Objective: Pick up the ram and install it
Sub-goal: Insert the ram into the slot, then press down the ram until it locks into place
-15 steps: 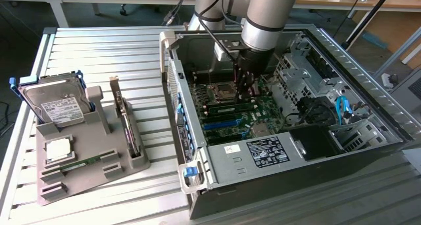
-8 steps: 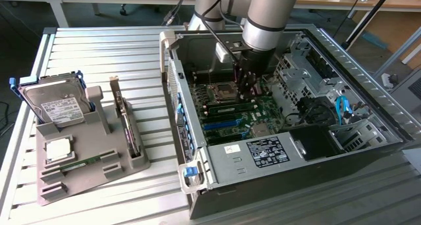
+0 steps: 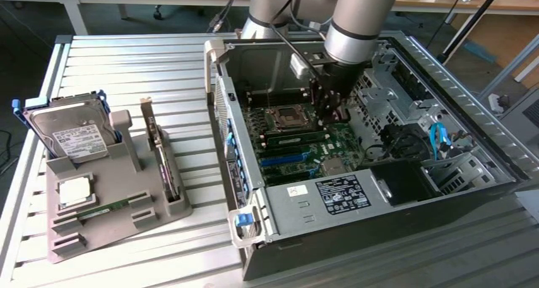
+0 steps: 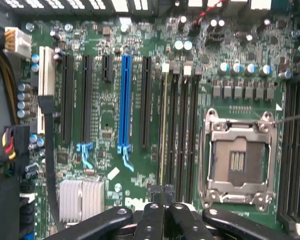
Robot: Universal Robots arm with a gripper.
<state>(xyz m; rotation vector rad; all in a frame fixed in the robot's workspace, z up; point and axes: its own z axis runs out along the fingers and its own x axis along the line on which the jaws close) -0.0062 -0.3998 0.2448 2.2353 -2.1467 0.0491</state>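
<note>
1 ram (image 3: 296, 137) seated below closed gripper (image 4: 163, 196).

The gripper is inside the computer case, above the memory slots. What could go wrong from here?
1. The shut gripper sits at one end of the ram standing in its slot; off-centre pressure might tilt it or seat it unevenly.
2. The open processor socket lies beside the slots; a slip could damage its exposed contacts.
</note>
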